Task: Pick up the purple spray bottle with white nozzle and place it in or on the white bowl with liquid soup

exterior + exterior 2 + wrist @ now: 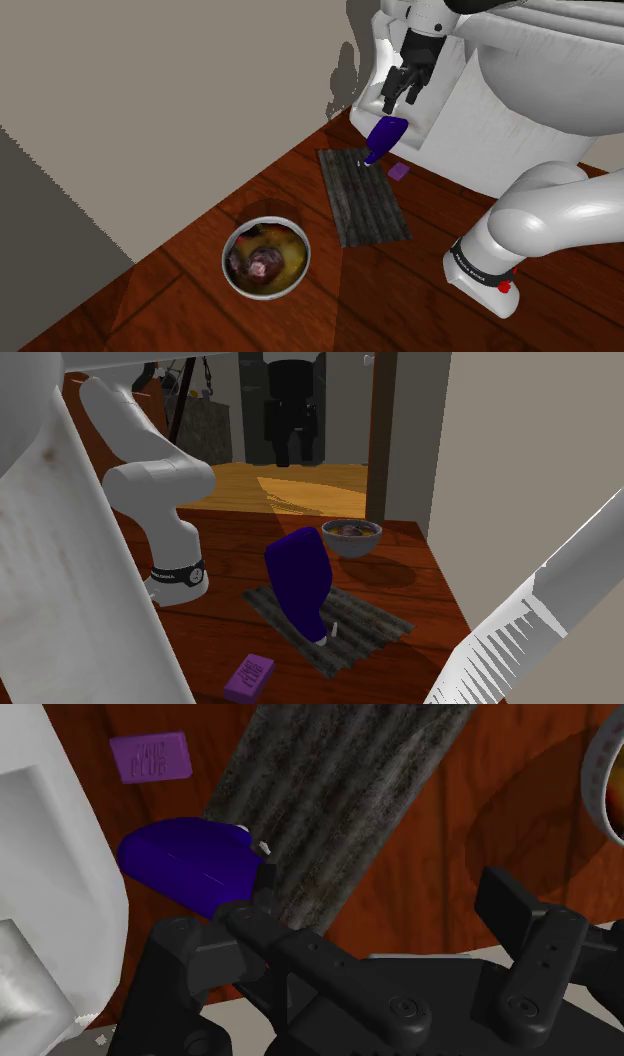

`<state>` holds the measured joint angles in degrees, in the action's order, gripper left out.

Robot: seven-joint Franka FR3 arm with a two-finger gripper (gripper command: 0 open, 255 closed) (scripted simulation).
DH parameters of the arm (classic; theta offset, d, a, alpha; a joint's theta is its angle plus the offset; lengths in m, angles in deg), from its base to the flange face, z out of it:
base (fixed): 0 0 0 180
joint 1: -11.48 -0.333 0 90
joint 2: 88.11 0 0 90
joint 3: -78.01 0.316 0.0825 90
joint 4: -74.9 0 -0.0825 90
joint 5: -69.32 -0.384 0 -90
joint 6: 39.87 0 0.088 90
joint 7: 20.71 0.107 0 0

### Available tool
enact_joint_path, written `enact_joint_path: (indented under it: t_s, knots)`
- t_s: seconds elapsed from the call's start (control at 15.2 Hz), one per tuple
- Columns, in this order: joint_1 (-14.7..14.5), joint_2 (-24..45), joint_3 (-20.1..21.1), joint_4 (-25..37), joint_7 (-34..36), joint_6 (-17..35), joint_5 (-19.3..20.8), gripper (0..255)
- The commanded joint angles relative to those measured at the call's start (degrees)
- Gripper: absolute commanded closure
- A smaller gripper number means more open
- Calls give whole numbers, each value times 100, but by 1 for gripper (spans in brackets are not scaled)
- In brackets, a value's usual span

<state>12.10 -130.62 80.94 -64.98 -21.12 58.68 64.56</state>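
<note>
The purple spray bottle (385, 138) stands tilted, white nozzle down, on the far end of a dark grey mat (363, 195). In the second exterior view the purple spray bottle (300, 582) leans over the mat (355, 622). My gripper (402, 102) hangs just above the bottle, open and empty. In the wrist view the bottle (190, 864) lies beside one finger, outside the gap of the gripper (375, 904). The white bowl (266, 258), with brownish soup in it, sits on the wooden floor beyond the mat's other end. That bowl (350, 537) also shows behind the bottle.
A small flat purple block (399, 171) lies beside the mat near the bottle. A large white fixture (500, 90) stands right behind the gripper. My arm's base (480, 270) is on the shoulder view's right. A beige wall (150, 100) bounds the floor.
</note>
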Motion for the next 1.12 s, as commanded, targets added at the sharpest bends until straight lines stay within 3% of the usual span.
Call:
enact_joint_path:
  t_s: [0.0,0.33,0.66,1.06]
  knots:
    - [0,0,0,0,0,0,0,0]
    - [-266,407,-721,-367,-2017,983,503,0]
    - [-601,1202,-1437,-355,-4022,2007,791,0]
    - [-631,1411,-1496,-607,-4111,2475,788,0]
